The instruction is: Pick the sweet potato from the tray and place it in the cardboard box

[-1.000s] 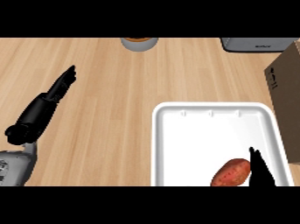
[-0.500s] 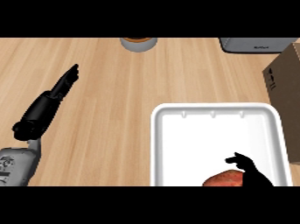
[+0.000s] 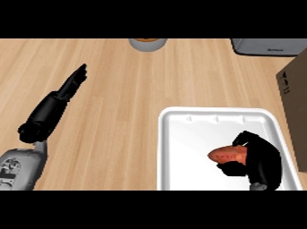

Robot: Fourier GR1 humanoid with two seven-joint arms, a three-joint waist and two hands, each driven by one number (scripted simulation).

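Single head view, steep downward look at the counter (image 3: 149, 80), fairly close; forearms enter from the frame's lower edge

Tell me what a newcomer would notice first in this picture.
First, the right hand curled round the orange sweet potato in the white tray at lower right. Next, the brown box along the right edge, just beside the tray. Last, the left hand, open with straight fingers, above the wooden counter at left.
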